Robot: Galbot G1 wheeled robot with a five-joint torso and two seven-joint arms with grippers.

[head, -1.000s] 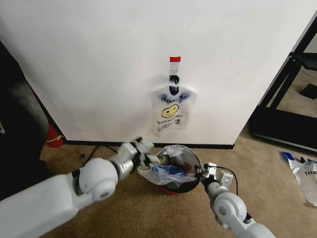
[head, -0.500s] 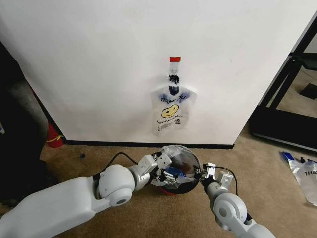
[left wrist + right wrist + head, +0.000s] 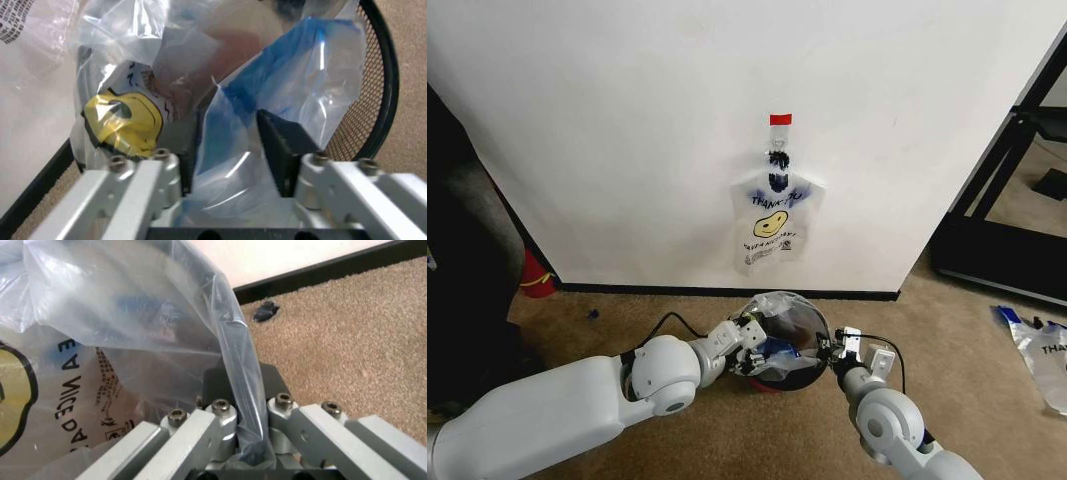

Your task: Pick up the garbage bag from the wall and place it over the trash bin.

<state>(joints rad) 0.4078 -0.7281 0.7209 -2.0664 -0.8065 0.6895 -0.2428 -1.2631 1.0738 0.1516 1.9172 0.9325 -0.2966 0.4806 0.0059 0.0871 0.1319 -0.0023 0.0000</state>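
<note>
The trash bin [image 3: 779, 352] is standing on the carpet [image 3: 677, 440], near the wall [image 3: 627, 130] and close to the black baseboard. The garbage bag [image 3: 782, 325] is lying over the opening of the bin, and its clear plastic is partly hanging inside.

The left gripper [image 3: 749, 352] is reaching into the bin from its left side. In the left wrist view its fingers [image 3: 283, 150] are standing apart, with the blue-edged handle [image 3: 267, 95] of the bag between them, and they are not pressing it. The yellow face print [image 3: 127, 117] is showing beside them, and the mesh wall [image 3: 367, 100] of the bin is behind.

The right gripper [image 3: 835, 350] is staying at the right rim of the bin. Its fingers [image 3: 220, 412] are clenched on a fold of the bag [image 3: 233, 340] at the rim.

Another bag [image 3: 774, 228] is hanging on the wall under a red tape [image 3: 780, 119].
</note>
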